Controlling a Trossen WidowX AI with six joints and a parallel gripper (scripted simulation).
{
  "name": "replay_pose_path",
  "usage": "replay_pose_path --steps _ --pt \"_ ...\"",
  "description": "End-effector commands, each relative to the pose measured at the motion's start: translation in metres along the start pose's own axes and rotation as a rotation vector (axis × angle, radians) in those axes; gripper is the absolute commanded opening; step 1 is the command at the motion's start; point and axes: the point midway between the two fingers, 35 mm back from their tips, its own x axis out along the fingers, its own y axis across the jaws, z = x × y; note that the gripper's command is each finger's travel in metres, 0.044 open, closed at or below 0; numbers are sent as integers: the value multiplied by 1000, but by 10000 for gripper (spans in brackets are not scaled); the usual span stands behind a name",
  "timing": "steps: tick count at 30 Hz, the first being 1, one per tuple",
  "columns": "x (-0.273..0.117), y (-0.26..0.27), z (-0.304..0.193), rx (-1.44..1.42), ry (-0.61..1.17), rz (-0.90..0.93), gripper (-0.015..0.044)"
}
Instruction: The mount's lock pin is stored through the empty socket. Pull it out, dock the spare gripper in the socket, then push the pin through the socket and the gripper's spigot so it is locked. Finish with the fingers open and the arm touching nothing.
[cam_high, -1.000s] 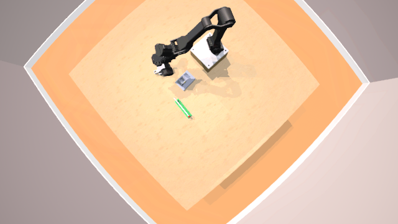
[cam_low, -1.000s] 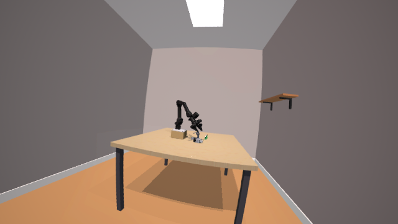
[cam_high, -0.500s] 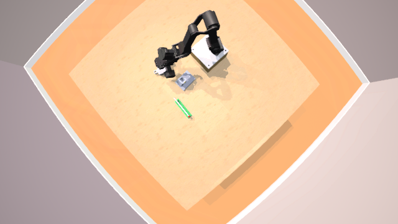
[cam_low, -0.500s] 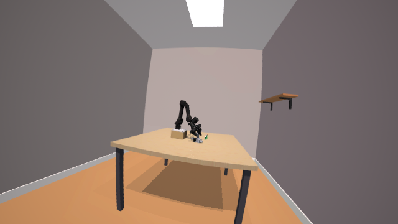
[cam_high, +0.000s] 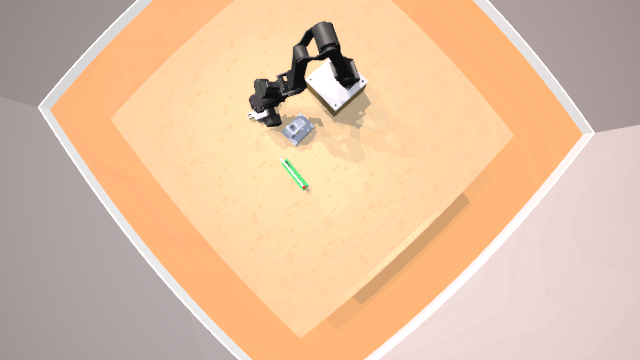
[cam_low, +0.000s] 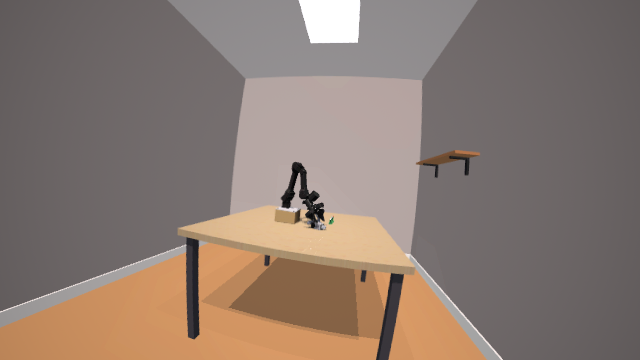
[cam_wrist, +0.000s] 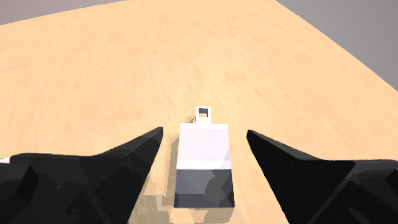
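My gripper (cam_high: 261, 114) (cam_wrist: 205, 131) is open and empty. Its fingers stand on either side of the spare gripper, with gaps between. The spare gripper (cam_high: 256, 116) (cam_wrist: 204, 145) has a white and dark grey block body, and its small spigot with a square hole points away in the wrist view. The blue-grey mount (cam_high: 302, 135) (cam_low: 318, 219) stands on the table beside my gripper, its raised socket (cam_high: 293, 128) on top. A green strip (cam_high: 296, 173) (cam_low: 331, 220) with a white line along it and a red end lies apart. I cannot tell where the lock pin is.
The arm's base stands on a box with a white top (cam_high: 325, 92) (cam_low: 287, 215), up and right of the mount in the top view. The wooden table (cam_high: 240, 200) (cam_low: 240, 237) has its edges well away from these objects. A shelf (cam_low: 450, 157) is on the wall.
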Motion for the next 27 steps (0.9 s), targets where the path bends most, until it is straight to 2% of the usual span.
replay_pose_path --steps 1,27 --pt "5 0 -5 -5 2 3 440" --pt "30 0 -36 -5 4 3 440"
